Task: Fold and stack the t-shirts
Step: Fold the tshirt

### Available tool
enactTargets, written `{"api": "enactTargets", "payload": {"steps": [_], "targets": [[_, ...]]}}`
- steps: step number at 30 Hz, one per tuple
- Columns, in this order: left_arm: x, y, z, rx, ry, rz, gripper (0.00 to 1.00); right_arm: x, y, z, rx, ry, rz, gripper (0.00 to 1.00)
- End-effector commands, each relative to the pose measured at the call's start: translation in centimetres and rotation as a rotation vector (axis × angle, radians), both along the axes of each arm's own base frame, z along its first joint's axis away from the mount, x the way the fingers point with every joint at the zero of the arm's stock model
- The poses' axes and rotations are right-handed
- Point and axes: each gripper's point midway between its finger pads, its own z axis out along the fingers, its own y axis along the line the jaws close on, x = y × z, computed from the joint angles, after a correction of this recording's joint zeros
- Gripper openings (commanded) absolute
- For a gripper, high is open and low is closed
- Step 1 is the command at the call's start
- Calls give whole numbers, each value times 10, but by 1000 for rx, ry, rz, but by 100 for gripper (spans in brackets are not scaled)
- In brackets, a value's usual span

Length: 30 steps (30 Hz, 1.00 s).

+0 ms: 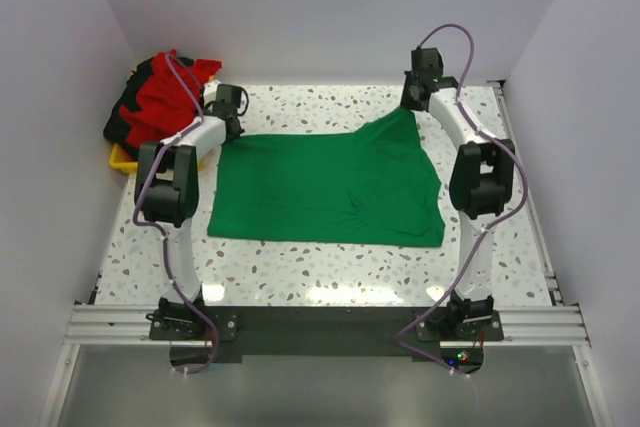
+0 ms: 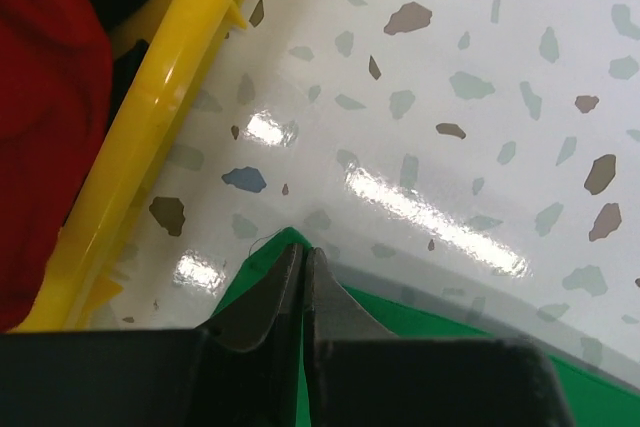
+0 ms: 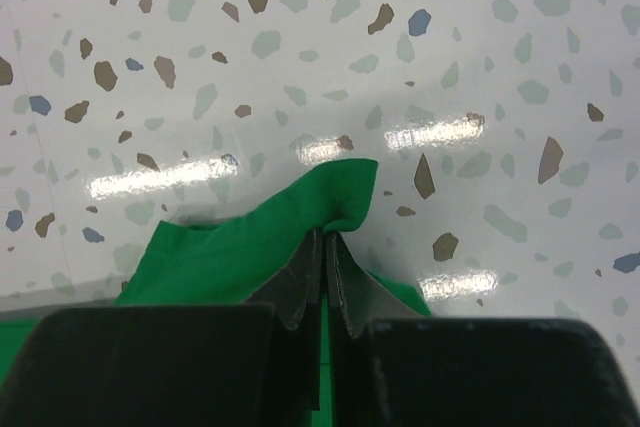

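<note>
Green t-shirt (image 1: 330, 187) soft, rectangular; left pincer (image 2: 303, 259), right pincer (image 3: 328, 247) pinch corners.

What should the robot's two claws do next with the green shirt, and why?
Probably lift both far corners a little and carry them toward the near hem. The left gripper and right gripper each look shut on a far corner of the green t-shirt, which lies spread out on the table, not yet folded.

Overhead view faces 12 o'clock from above; close wrist views, seemingly steep, share its green t-shirt (image 1: 330, 187) corners.
</note>
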Motion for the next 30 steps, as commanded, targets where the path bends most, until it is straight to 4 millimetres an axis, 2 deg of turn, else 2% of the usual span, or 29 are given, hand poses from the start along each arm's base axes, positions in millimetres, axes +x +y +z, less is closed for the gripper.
{"api": "enactTargets", "payload": {"steps": [1,3,9,12,13,15,17,18,20,21,23,24,30], "targets": [[-1,3,26,-33,-68,16,0,-9,-4,50,33,-93,-16,0],[-3,2,31,-38,-76,15,0,-9,-3,63,43,-126,-13,0],[-13,5,37,-42,-85,25,0,-29,-2,56,68,-119,-11,0],[-15,4,45,-53,-98,24,0,-44,-5,44,56,-48,-20,0],[-16,4,45,-51,-100,24,0,-43,-6,53,55,-94,-18,0],[-20,6,48,-49,-101,25,0,-53,-5,35,63,-57,-12,0],[-23,6,48,-52,-99,26,0,-61,-7,29,54,-29,-17,0],[-24,5,50,-55,-106,26,0,-68,-5,16,63,-7,-12,0],[-29,4,44,-66,-97,24,0,-73,-6,13,70,-1,-20,0],[-32,5,42,-67,-90,28,0,-79,-5,5,77,16,-19,0],[-34,3,41,-78,-90,32,0,-83,-6,8,88,5,-30,0],[-36,4,43,-77,-92,35,0,-88,-5,2,96,18,-27,0],[-49,3,49,-105,-106,51,0,-109,5,11,174,3,-19,0]]}}
